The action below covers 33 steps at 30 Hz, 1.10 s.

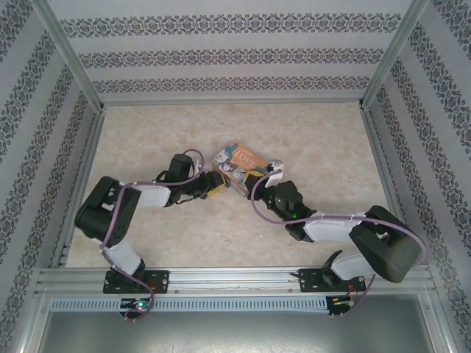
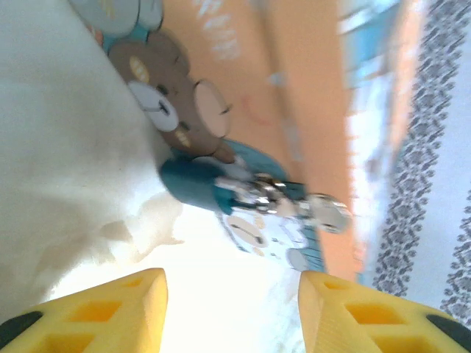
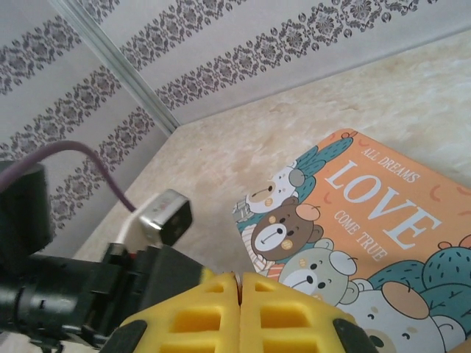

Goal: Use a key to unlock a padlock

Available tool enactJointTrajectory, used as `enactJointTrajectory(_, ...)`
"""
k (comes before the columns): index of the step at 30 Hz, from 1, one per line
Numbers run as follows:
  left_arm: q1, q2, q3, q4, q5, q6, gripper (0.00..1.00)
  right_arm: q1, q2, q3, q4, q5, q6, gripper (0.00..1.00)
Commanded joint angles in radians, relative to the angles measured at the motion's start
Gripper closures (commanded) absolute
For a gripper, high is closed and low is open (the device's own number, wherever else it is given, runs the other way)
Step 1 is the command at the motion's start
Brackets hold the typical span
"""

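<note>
The padlock (image 2: 193,185) lies against the edge of the orange-and-teal "LOVE" box (image 2: 309,88). In the left wrist view its teal body is nearest the camera, and a cluster of silver metal runs from it along the box side. That view is blurred, so I cannot tell whether the shackle is shut or whether any of the silver is a key. Judged from this, the unlocking looks not yet done: no key is seen seated in the lock, and finding, inserting and turning one are probably all left.

The left end effector (image 2: 232,312) is open, its two yellow fingers (image 2: 110,312) spread wide with the padlock centred in the gap but ahead of the tips, not touching. The right end effector (image 3: 239,305) is closed, its fingers pressed flat together with nothing visible between them, poised over the box's cartoon-bear corner.

From above, both arms reach inward across the tabletop (image 1: 324,147), elbows bent outward, and their wrists stay apart on either side of the box.
</note>
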Motion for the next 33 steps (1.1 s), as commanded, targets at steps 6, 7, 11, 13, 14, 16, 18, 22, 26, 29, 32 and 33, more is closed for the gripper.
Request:
enactJointTrajectory(6, 0.035, -0.335, -0.029, 0.057, -0.078, 0.024, 0.43, 0.000, -0.032, 0.053, 0.105, -0.001, 0.210, 1.00)
enactJointTrajectory(7, 0.034, -0.362, -0.030, 0.082, -0.082, -0.001, 0.42, 0.005, -0.034, 0.060, 0.117, 0.009, 0.228, 1.00)
enactJointTrajectory(11, 0.032, -0.407, -0.019, 0.165, -0.089, -0.134, 0.42, 0.012, -0.027, 0.073, 0.178, 0.038, 0.297, 1.00)
enactJointTrajectory(13, 0.025, -0.406, -0.020, 0.223, -0.091, -0.202, 0.42, 0.016, -0.020, 0.082, 0.206, 0.040, 0.323, 1.00)
enactJointTrajectory(14, 0.020, -0.402, -0.024, 0.265, -0.095, -0.232, 0.42, 0.019, -0.016, 0.087, 0.216, 0.039, 0.333, 1.00)
enactJointTrajectory(16, 0.008, -0.390, -0.024, 0.320, -0.101, -0.279, 0.42, 0.028, -0.009, 0.101, 0.227, 0.036, 0.340, 1.00)
enactJointTrajectory(18, -0.004, -0.377, -0.016, 0.355, -0.103, -0.305, 0.42, 0.038, -0.002, 0.115, 0.228, 0.036, 0.343, 1.00)
enactJointTrajectory(22, -0.028, -0.355, -0.007, 0.388, -0.115, -0.328, 0.42, 0.056, 0.020, 0.133, 0.249, 0.036, 0.356, 1.00)
enactJointTrajectory(26, -0.049, -0.335, 0.001, 0.406, -0.117, -0.339, 0.43, 0.071, 0.038, 0.145, 0.261, 0.037, 0.359, 1.00)
enactJointTrajectory(29, -0.064, -0.320, 0.011, 0.422, -0.116, -0.345, 0.47, 0.082, 0.049, 0.152, 0.267, 0.038, 0.361, 1.00)
enactJointTrajectory(32, -0.075, -0.303, 0.017, 0.438, -0.116, -0.354, 0.52, 0.089, 0.060, 0.156, 0.271, 0.042, 0.360, 1.00)
enactJointTrajectory(33, -0.077, -0.295, 0.020, 0.447, -0.115, -0.359, 0.54, 0.091, 0.063, 0.159, 0.271, 0.043, 0.360, 1.00)
